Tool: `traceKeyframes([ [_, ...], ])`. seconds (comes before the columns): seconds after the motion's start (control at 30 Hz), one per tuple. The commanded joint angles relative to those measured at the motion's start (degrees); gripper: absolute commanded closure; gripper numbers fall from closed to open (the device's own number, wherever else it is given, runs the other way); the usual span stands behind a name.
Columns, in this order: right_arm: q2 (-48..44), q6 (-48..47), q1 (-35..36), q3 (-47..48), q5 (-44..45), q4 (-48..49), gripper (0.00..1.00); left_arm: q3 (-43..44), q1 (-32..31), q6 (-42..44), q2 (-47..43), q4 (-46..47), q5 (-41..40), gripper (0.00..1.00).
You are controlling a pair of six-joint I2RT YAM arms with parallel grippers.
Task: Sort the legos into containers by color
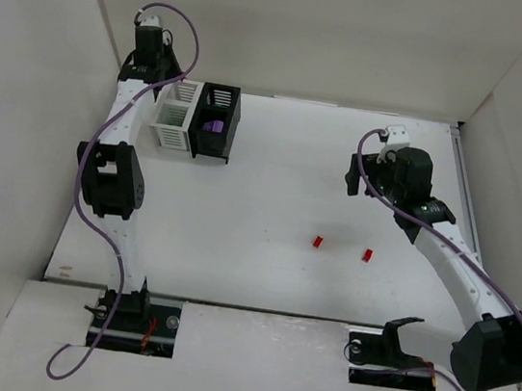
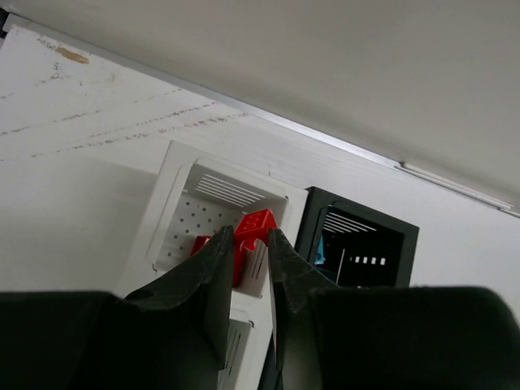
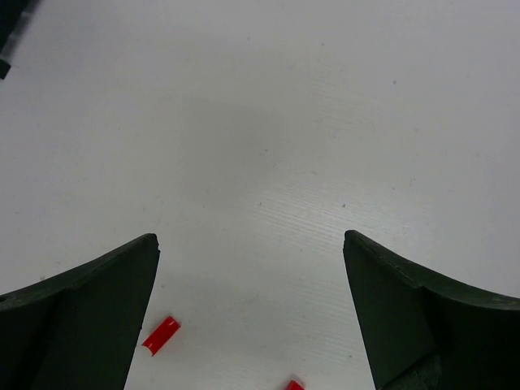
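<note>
Left arm (image 1: 123, 123) stretched far forward, left end effector (image 2: 249, 236) pinched near-shut; right end effector (image 3: 249, 237) spread wide.

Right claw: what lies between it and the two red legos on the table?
Nothing, only bare table. The top view shows a clear stretch from the open right claw to the red legos; the right wrist view agrees.

White matte tabletop (image 1: 272, 187), evenly lit, small brown stain (image 2: 71, 55) near one edge. Plain white panel walls (image 1: 314, 28) on three sides; thin metal strip (image 2: 325, 136) along one wall's base.
</note>
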Motion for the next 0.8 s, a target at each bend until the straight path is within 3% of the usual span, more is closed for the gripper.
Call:
traceKeyframes([
  [0.0,1.49,3.41,-2.42,1.53,1.11,0.84,0.00,5.15,0.73,-0.06,0.91,-0.33,-2.62,1.00],
  [0.2,4.12,5.35,-3.74,2.15,1.11,-0.39,0.00,7.79,0.73,-0.07,4.86,-0.58,-2.62,0.86],
  [0.27,4.13,5.96,-4.35,2.15,1.11,-1.61,0.00,8.40,0.73,0.45,5.39,-1.21,-3.24,0.73],
  [0.37,4.13,5.96,-4.36,2.15,1.11,-2.23,0.00,8.41,0.73,0.46,5.40,-1.21,-3.24,0.69],
  [0.4,4.13,5.96,-4.36,2.15,1.11,-2.23,0.00,8.41,0.73,0.46,5.40,-1.21,-2.46,0.61],
  [0.57,3.52,8.86,-4.89,1.62,2.51,-4.60,0.00,8.41,0.73,0.46,4.88,-0.50,0.01,0.53],
  [0.77,1.58,11.41,-7.78,-0.66,2.34,-7.07,0.00,1.30,0.73,0.98,-0.48,0.11,3.00,0.45],
])
